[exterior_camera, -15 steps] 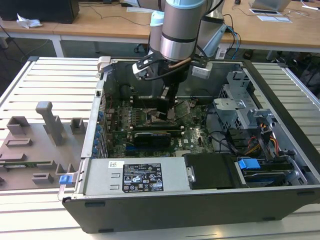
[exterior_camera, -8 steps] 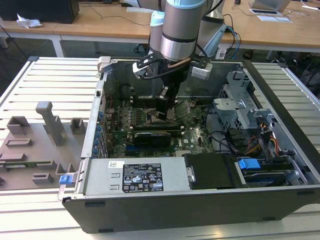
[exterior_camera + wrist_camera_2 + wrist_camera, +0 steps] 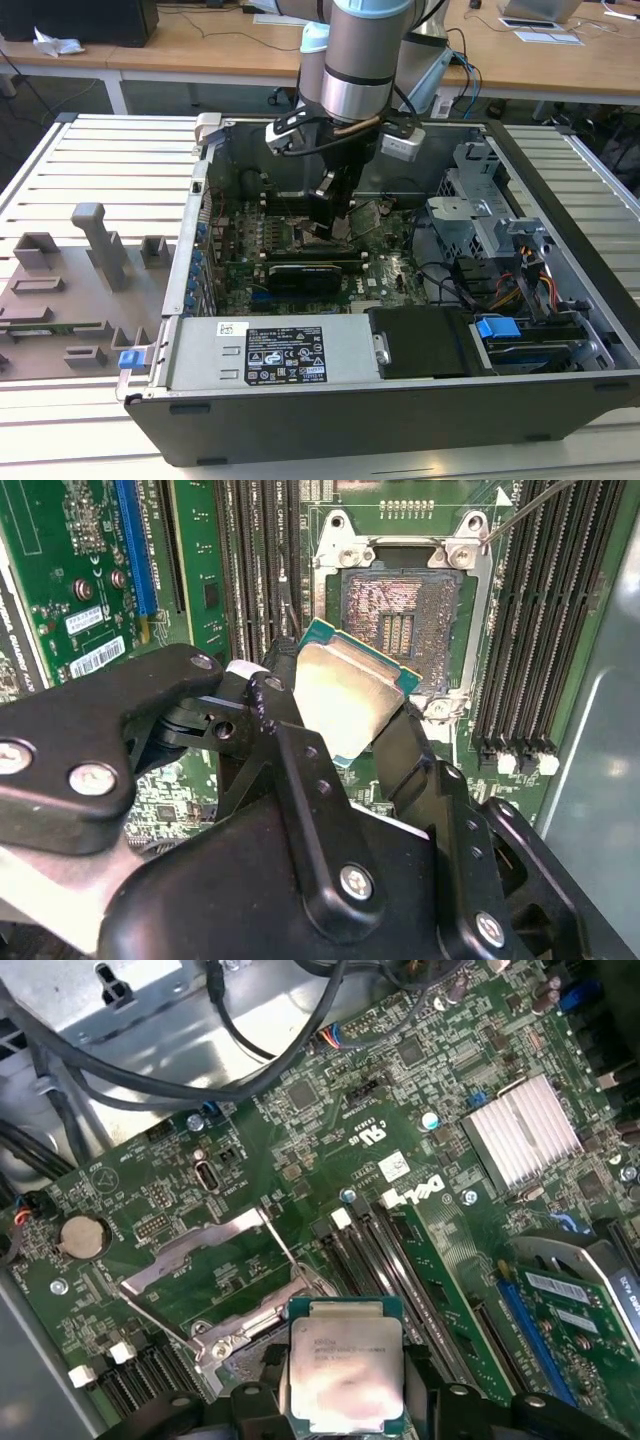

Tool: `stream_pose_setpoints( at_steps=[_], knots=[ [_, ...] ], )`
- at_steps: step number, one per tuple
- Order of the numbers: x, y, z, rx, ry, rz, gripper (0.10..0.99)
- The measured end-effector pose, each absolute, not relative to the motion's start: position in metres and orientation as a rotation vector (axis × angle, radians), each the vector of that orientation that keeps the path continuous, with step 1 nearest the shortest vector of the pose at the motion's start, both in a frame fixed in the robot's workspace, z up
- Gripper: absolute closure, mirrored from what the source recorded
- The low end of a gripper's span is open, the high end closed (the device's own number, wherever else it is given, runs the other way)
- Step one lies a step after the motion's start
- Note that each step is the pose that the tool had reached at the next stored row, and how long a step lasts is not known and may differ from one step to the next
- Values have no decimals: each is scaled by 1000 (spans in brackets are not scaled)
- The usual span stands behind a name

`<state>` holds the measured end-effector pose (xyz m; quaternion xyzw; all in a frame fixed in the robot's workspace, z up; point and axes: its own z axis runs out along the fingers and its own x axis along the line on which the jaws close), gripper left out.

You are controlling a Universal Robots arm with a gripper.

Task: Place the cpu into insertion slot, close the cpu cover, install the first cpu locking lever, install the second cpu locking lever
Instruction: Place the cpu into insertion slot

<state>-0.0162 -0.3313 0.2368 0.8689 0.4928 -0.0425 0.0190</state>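
Black claw [image 3: 342, 708] pinches the cpu [image 3: 350, 685], a flat square green-edged chip with dull silver top, near the insertion slot [image 3: 395, 620].

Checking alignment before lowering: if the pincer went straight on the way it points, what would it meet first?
Probably the insertion slot: in the second wrist view the pincer, shut on the cpu, points toward it, and the cpu overlaps one edge of it. Depth is unclear, so the offset is uncertain.
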Motion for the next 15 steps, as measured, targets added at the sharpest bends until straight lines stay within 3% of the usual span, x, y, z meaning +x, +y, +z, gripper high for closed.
stream_pose_setpoints(
  at_steps=[15],
  knots=[
    [-16, -331, 237, 2770, 1391, -139, 545]
  ],
)
